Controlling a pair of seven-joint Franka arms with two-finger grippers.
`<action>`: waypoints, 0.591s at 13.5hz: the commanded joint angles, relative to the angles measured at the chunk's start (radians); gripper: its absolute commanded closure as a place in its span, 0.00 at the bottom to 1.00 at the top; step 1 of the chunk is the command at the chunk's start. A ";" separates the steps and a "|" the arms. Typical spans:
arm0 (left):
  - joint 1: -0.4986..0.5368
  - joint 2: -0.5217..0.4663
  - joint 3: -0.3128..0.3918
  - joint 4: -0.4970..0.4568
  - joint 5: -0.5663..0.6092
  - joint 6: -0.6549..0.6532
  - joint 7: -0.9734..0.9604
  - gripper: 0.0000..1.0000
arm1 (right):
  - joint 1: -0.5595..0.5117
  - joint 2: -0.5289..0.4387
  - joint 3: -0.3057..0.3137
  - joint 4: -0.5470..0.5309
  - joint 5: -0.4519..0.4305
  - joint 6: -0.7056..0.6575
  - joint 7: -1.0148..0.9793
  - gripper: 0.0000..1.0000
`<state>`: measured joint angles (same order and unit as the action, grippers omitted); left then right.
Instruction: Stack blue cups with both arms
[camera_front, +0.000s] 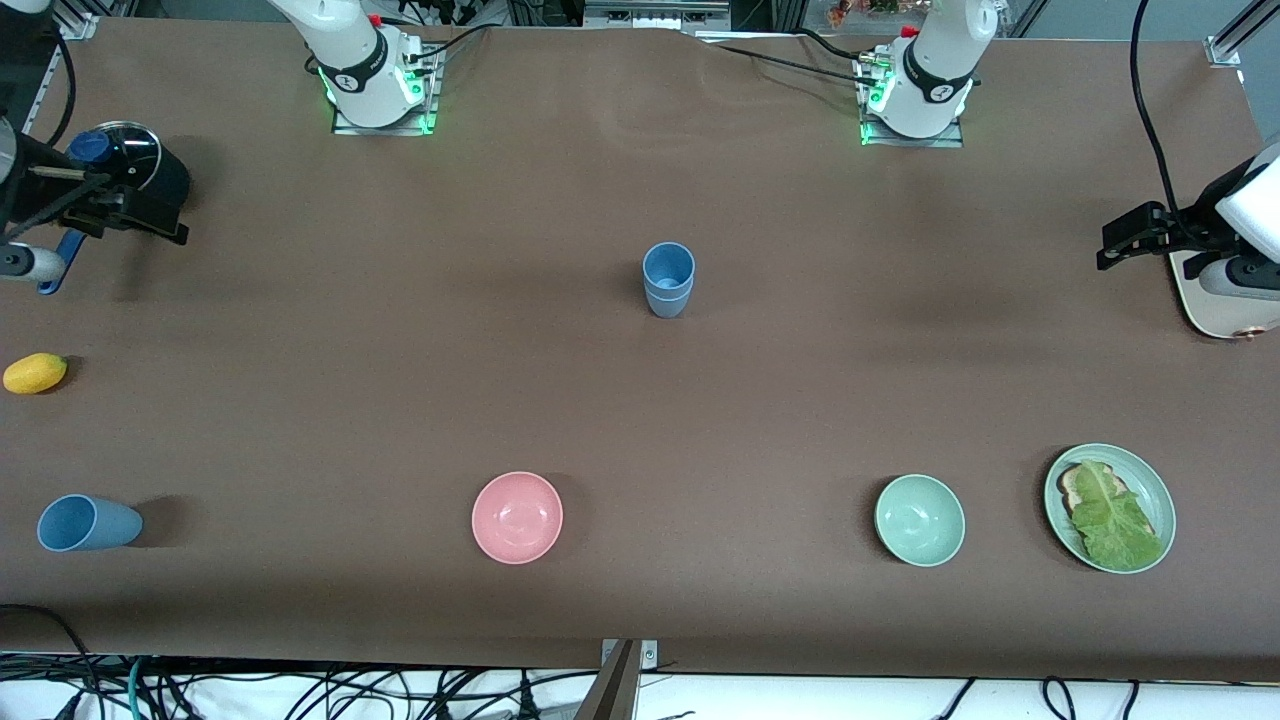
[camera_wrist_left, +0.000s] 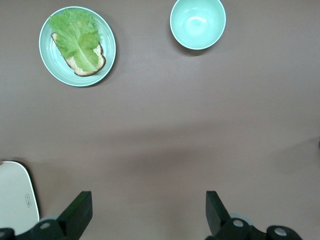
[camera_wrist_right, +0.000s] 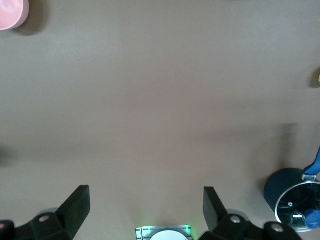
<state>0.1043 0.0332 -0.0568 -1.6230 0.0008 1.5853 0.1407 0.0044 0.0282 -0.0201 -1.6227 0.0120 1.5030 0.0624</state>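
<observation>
I see two blue cups already nested upright in the middle of the table, a third blue cup lying on its side at the right arm's end, and both the left gripper and the right gripper waiting with fingers wide apart, holding nothing.
</observation>
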 joint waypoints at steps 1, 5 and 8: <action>-0.002 -0.006 0.005 -0.005 -0.013 -0.002 0.022 0.00 | 0.003 -0.085 0.017 -0.066 -0.017 -0.002 0.008 0.00; -0.002 -0.006 0.005 -0.005 -0.013 -0.001 0.022 0.00 | 0.003 -0.071 0.015 -0.031 -0.037 -0.035 0.008 0.00; -0.002 -0.006 0.006 -0.006 -0.013 -0.002 0.022 0.00 | 0.002 -0.059 0.012 -0.031 -0.027 -0.046 -0.003 0.00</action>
<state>0.1043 0.0338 -0.0568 -1.6231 0.0008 1.5853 0.1407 0.0053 -0.0324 -0.0079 -1.6532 -0.0089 1.4718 0.0651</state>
